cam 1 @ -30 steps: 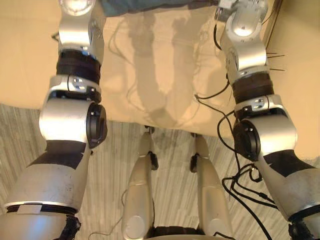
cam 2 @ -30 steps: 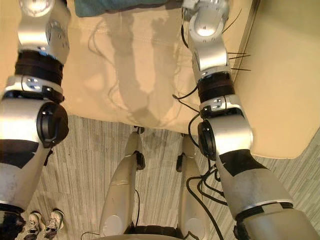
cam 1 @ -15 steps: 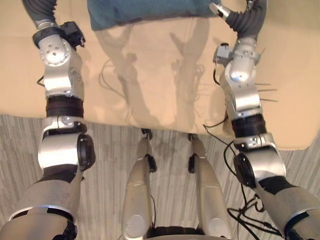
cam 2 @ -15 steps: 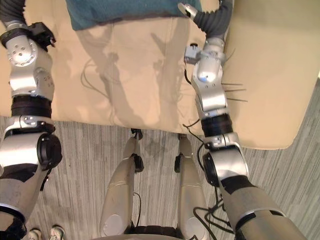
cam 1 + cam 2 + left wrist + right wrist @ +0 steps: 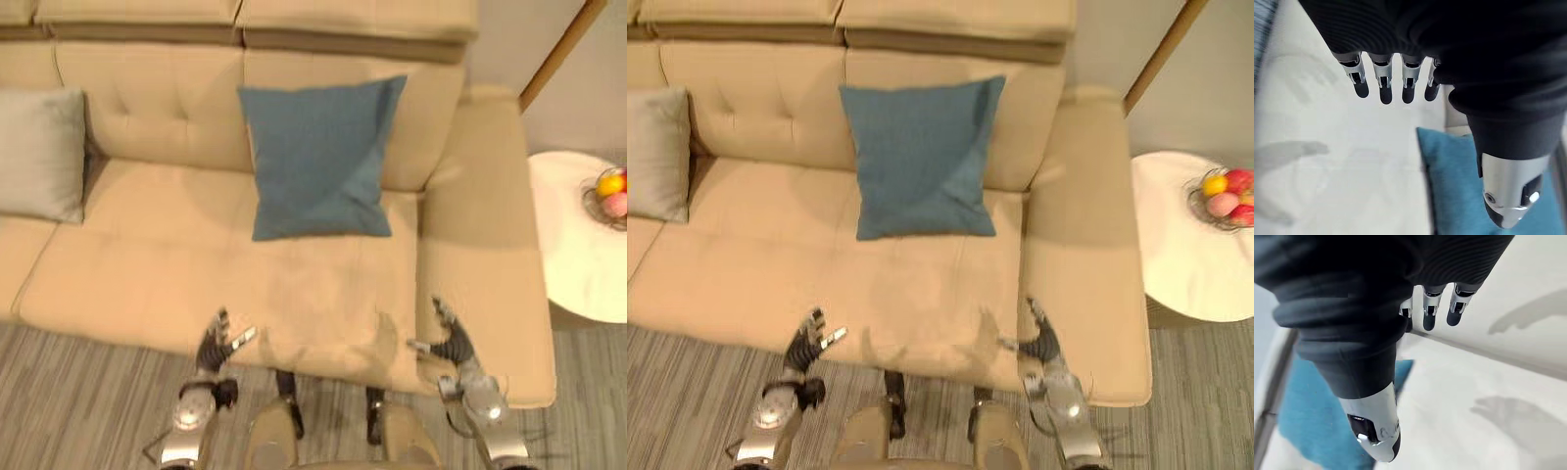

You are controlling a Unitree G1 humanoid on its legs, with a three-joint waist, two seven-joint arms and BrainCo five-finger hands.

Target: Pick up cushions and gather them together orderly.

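1. Blue cushion (image 5: pixel 318 157) stands tilted against the backrest of the beige sofa (image 5: pixel 323 284), its lower edge on the seat, near the armrest end. Neither hand touches it.
2. A grey cushion (image 5: pixel 39 152) leans on the same backrest at the far left, well apart from the blue one, with a bare stretch of seat between them. The gathering is already under way, I judge.
3. The left hand (image 5: pixel 214 345) hovers at the front edge of the seat, released, its fingers (image 5: pixel 1382 83) straight and spread, holding nothing.
4. The right hand (image 5: pixel 449 343) hangs at the front edge near the armrest, likewise released with straight fingers (image 5: pixel 1429 308), empty.
5. Both hands are well short of the blue cushion, so a long forward reach over the seat is likely needed. On two legs that lean could unsettle the robot.
6. The cushion looks soft. A pinch on one corner would probably let it sag and twist, so it may land crooked rather than orderly. A hold from both sides seems safer.
7. A push instead of a grasp could tip the leaning cushion flat onto the seat.
8. A round white worktop (image 5: pixel 573 245) with a fruit bowl (image 5: pixel 609 196) stands just beyond the armrest. A wide swing of the right arm could knock it.
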